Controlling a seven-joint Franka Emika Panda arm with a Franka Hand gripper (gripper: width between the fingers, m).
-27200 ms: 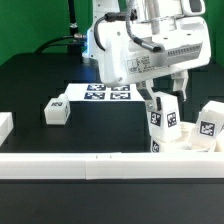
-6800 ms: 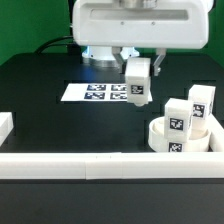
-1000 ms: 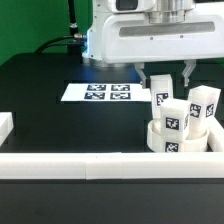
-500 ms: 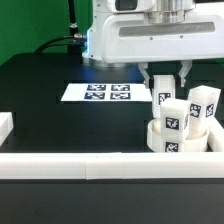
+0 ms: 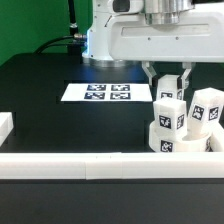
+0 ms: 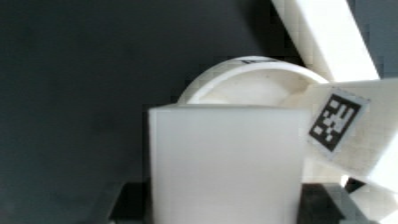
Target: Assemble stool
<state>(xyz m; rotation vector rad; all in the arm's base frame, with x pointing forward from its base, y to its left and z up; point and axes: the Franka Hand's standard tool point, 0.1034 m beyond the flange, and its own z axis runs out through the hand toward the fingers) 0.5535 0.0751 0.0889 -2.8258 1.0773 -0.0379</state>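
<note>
The stool's round white seat (image 5: 182, 146) lies at the exterior view's right, just behind the front rail. Tagged white legs stand upright on it: one (image 5: 167, 108) under the arm, another (image 5: 207, 110) to its right. My gripper (image 5: 167, 90) comes straight down from above and is shut on the top of the first leg, one dark finger on each side. In the wrist view that leg (image 6: 240, 160) fills the space between the fingers (image 6: 135, 200) of my gripper (image 6: 240, 205). The seat's curved rim (image 6: 249, 78) shows beyond it, and a tagged leg (image 6: 338, 120) stands beside it.
The marker board (image 5: 97, 93) lies flat on the black table left of the arm. A long white rail (image 5: 90, 164) runs along the front, with a short white block (image 5: 5, 125) at the exterior view's far left. The arm's white body (image 5: 150, 40) hangs over the right side.
The jaws have closed onto the leg. The seat and the legs on it have shifted or turned slightly, so their tags sit differently.
</note>
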